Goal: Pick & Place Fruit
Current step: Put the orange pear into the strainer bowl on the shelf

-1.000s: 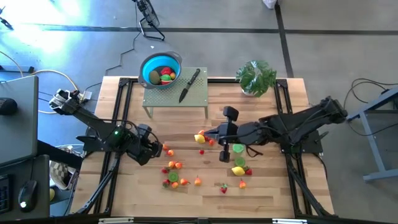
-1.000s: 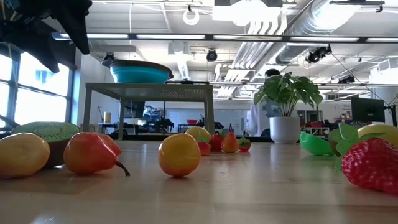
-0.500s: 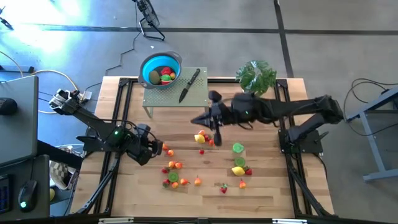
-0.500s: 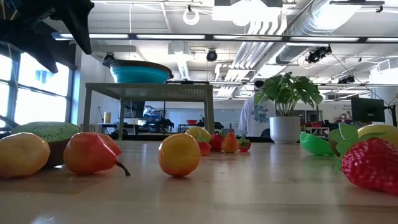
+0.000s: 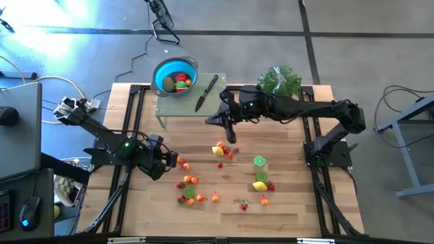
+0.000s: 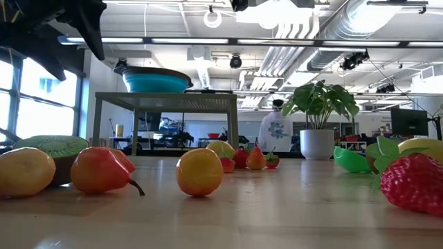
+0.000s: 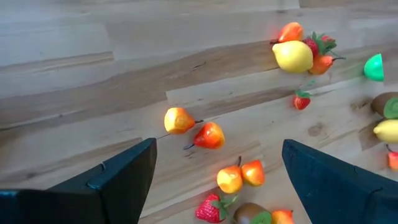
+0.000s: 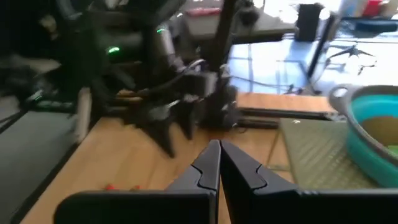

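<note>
Swung within the last second from above the fruit (image 5: 218, 150) to the edge of the small stand (image 5: 230, 102), near the blue bowl (image 5: 165, 68): right gripper (image 5: 229, 134). Fruit itself unmoved, mostly scattered over the middle of the wooden counter (image 5: 298, 203), with a few pieces already inside the bowl. Fingers (image 8: 208, 168) of the right gripper pressed fully together, no piece visible between them. Left gripper (image 7: 219, 146) hovering over the left group of fruit, fingers wide apart and holding nothing. Not a carrying step, just moving about above the table, empty-handed. Next, likely: go back down to one piece, or lower the left fingers around an orange piece (image 7: 209, 135) and close.
</note>
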You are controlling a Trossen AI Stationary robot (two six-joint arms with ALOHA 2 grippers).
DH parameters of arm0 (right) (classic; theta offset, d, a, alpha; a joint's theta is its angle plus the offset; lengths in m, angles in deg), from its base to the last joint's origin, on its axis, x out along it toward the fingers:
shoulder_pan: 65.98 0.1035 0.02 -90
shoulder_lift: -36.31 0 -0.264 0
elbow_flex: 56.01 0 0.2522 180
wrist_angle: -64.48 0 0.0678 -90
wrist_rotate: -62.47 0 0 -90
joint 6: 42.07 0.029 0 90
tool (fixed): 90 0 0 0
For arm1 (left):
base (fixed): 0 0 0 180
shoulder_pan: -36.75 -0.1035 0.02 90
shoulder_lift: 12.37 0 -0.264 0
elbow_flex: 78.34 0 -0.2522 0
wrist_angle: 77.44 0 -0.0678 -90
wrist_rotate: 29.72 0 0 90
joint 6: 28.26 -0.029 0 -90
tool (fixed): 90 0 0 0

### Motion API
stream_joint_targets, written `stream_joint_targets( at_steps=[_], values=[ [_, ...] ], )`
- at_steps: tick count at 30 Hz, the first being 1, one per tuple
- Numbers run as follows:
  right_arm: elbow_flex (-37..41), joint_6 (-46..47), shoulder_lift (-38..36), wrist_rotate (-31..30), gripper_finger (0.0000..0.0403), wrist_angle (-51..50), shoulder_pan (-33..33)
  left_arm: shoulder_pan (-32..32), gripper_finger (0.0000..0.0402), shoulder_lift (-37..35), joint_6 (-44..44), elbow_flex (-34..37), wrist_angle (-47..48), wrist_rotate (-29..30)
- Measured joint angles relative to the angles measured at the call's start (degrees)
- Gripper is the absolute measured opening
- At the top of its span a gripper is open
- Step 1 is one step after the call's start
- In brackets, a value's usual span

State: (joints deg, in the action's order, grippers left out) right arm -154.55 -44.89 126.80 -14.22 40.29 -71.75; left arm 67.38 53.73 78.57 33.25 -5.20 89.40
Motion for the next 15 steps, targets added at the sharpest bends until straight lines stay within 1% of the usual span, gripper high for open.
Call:
stream_joint_targets(
  at_steps=[3, 6, 12, 15],
  values=[
    [0.0, -0.4, -1.9, 0.3, 0.0003, -3.8, 0.8, 0.1, 0.034, 1.3, 2.2, 0.0, 0.0, -0.1],
    [0.0, -1.0, -3.4, -0.1, 0.0003, -5.4, 1.4, 0.1, 0.0339, 3.5, 5.7, 0.0, -0.1, -1.6],
    [0.0, -1.6, -6.4, -6.8, 0.0003, -6.0, 2.5, 0.1, 0.0339, 9.6, 14.7, 0.0, -0.1, -2.8],
    [0.0, -1.5, -8.3, -8.8, 0.0003, -7.2, 2.4, 0.1, 0.0339, 12.2, 18.5, 0.0, -0.1, -2.7]
  ],
)
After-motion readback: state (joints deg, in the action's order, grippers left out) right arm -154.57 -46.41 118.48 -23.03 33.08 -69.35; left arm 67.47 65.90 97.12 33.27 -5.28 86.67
